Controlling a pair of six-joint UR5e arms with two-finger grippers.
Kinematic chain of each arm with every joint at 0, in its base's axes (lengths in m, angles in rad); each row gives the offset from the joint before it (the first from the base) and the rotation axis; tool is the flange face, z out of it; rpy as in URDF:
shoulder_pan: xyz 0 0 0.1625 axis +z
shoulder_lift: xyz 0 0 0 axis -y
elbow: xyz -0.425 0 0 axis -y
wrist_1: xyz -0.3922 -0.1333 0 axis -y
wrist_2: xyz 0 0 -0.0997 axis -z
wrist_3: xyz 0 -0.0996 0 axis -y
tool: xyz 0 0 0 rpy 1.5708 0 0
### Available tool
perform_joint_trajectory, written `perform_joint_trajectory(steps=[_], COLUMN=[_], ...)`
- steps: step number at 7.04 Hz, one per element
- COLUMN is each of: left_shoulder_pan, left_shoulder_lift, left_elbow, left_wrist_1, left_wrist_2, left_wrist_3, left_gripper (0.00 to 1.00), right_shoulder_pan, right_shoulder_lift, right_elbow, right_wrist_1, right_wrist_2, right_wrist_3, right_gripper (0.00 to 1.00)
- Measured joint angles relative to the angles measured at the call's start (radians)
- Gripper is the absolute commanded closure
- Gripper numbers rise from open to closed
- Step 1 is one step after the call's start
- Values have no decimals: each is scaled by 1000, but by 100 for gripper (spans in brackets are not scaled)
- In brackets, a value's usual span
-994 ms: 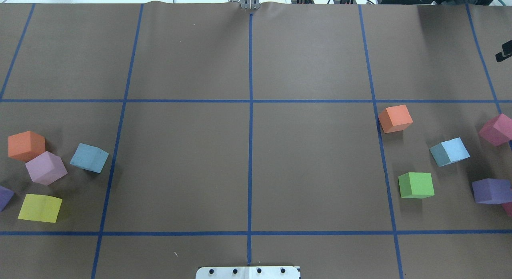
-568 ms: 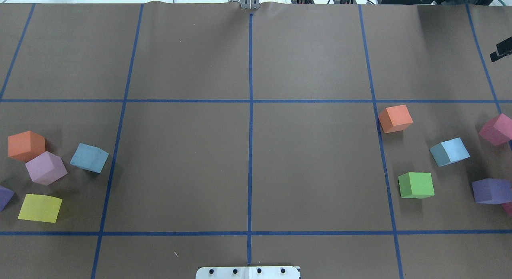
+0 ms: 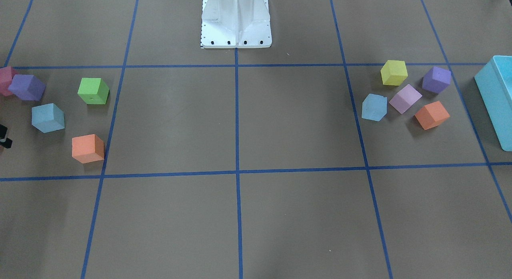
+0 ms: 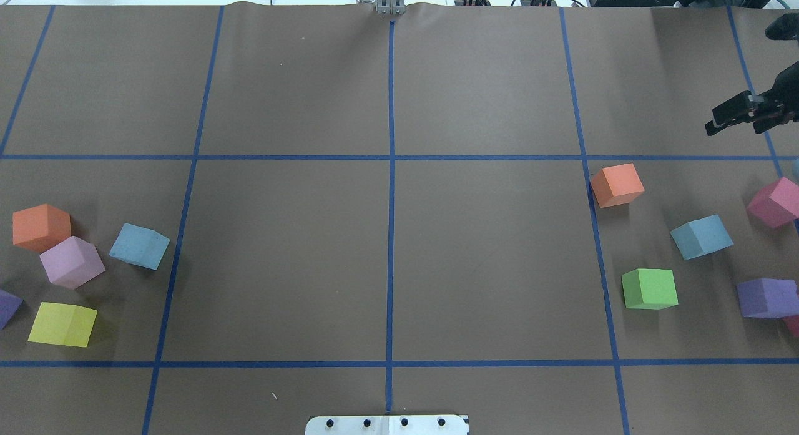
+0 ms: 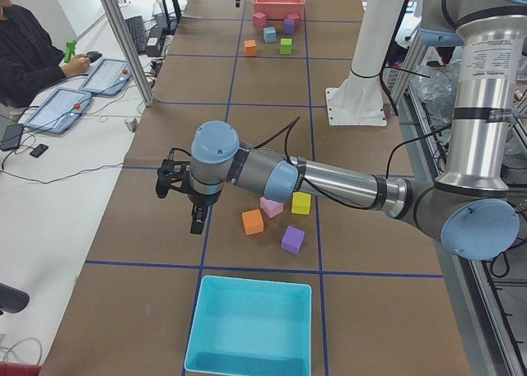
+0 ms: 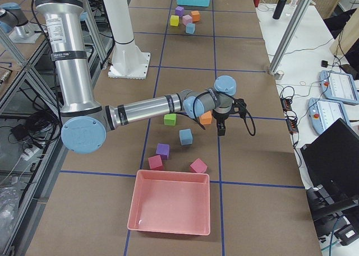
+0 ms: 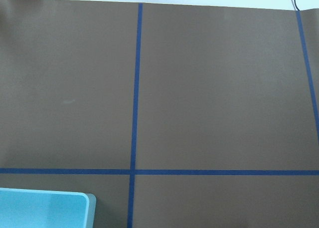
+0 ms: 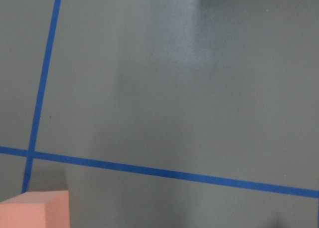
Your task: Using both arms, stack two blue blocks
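Approach seems the step in hand: both blocks lie untouched. One blue block [image 4: 140, 246] sits at left of the overhead frame, beside a pink block [image 4: 72, 262]; the other blue block [image 4: 701, 236] sits at right, near a green block [image 4: 649, 288]. The right gripper [image 4: 724, 118] hangs at upper right, well apart from it; the left gripper [image 5: 196, 215] is out of that frame. Their fingers are spread. Next, each must descend over its own block.

On the brown surface [image 4: 299, 266], one blue block [image 4: 139, 246] sits at middle left, just beside a pink cube [image 4: 72, 262]. The other blue block [image 4: 701, 236] sits at middle right, near a green cube [image 4: 650, 289]. A black pincer [image 4: 716, 122] enters at upper right.
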Motion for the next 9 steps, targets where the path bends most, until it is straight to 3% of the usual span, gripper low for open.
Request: perform_joint_trajectory(steps=[3, 5, 9], left_shoulder_pan=[118, 165, 194], left_shoulder_lift=[49, 86, 123], left_elbow=[-28, -32, -35], left_wrist_1=[-134, -209, -267], left_wrist_2=[19, 39, 43], left_wrist_3=[-160, -210, -236], left_gripper=[2, 2, 2], right_shoulder_pan=[-107, -170, -200], right_shoulder_lift=[-142, -195, -194], right_elbow=[135, 129, 45], right_wrist_1=[56, 137, 179], right_wrist_2=[-28, -81, -141], right_wrist_3=[106, 133, -3], right_gripper=[0, 0, 0])
